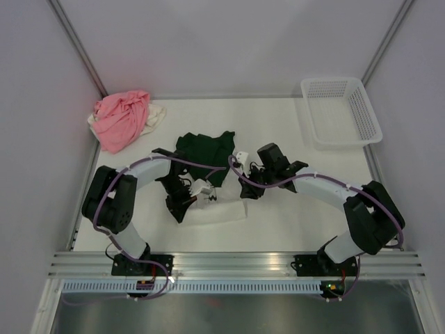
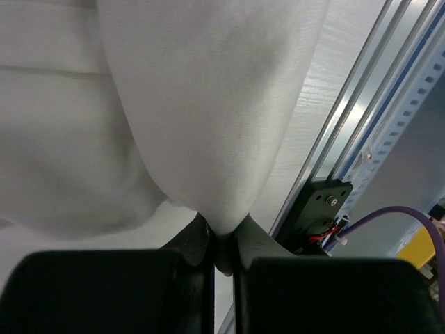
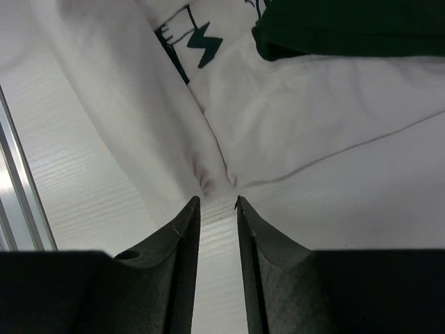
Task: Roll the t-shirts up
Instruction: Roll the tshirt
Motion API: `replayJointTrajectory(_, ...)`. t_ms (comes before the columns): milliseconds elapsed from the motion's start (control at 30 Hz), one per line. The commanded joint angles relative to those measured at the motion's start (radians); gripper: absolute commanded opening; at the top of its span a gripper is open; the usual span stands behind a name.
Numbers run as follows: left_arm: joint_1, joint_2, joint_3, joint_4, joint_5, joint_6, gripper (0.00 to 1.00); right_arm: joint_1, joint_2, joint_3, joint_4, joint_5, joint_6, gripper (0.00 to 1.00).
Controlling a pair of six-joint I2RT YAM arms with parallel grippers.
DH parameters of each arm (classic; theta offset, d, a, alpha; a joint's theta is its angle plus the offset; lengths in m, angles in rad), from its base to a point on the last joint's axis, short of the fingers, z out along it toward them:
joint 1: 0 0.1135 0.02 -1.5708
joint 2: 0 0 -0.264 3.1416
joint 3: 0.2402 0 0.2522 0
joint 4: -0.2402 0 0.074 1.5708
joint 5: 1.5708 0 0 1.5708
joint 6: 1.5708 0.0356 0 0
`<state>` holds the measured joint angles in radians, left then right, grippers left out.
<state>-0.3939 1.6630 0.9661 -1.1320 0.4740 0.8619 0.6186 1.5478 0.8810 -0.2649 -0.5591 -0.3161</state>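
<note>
So the left tool (image 2: 222, 243) is pinched tight on a fold of the soft cream-white cloth t-shirt (image 2: 208, 104); right tool (image 3: 217, 203) is slightly open, holding nothing, shirt just ahead.

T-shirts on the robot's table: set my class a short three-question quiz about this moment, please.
1. True or false: the left tool is shut on the white tee.
2. What colour is the bunched tee at the far left corner?
3. Fill in: the right tool is ____, with no cloth between its fingers.

Key: 1 true; 2 pink; 3 open.
</note>
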Motion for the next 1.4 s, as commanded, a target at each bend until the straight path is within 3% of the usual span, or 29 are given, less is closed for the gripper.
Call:
replayJointTrajectory(0, 0.004, 0.044, 0.078, -0.002, -0.026, -0.034, 0.08, 0.001, -0.083, -0.010, 0.033, -0.018, 0.014, 0.34)
replayJointTrajectory(167, 0.006, 0.098, 0.131, 0.000, -0.031, -0.055, 0.11, 0.049, -0.147, -0.069, 0.090, -0.016, -0.004, 0.33)
replayJointTrajectory(300, 0.010, 0.129, 0.134, -0.009, -0.040, -0.064, 0.15, 0.151, -0.172, -0.140, 0.255, -0.021, 0.002, 0.30)
replayJointTrajectory(500, 0.018, 0.127, 0.141, 0.009, -0.057, -0.083, 0.24, 0.178, -0.013, -0.103, 0.322, 0.135, 0.107, 0.13)
replayJointTrajectory(700, 0.020, 0.054, 0.119, 0.053, -0.092, -0.072, 0.42, 0.141, 0.070, -0.102, 0.421, 0.130, 0.264, 0.13)
replayJointTrajectory(833, 0.032, -0.130, 0.045, 0.132, -0.112, 0.008, 0.73, 0.132, 0.130, -0.100, 0.395, 0.183, 0.291, 0.11)
replayJointTrajectory(900, 0.036, -0.184, 0.010, 0.150, -0.135, 0.064, 0.82, 0.119, 0.133, -0.103, 0.414, 0.173, 0.313, 0.11)
replayJointTrajectory(967, 0.043, -0.250, -0.004, 0.172, -0.152, 0.083, 0.83, 0.104, 0.140, -0.097, 0.424, 0.157, 0.342, 0.11)
replayJointTrajectory(1100, 0.015, -0.356, -0.009, 0.271, -0.173, 0.002, 0.72, 0.092, 0.155, -0.071, 0.437, 0.128, 0.400, 0.11)
replayJointTrajectory(1267, -0.227, -0.499, -0.247, 0.516, -0.516, -0.127, 0.72, 0.086, 0.153, -0.057, 0.451, 0.108, 0.448, 0.11)
replayJointTrajectory(1367, -0.338, -0.562, -0.325, 0.555, -0.540, -0.150, 0.74, 0.079, 0.153, -0.048, 0.444, 0.093, 0.456, 0.12)
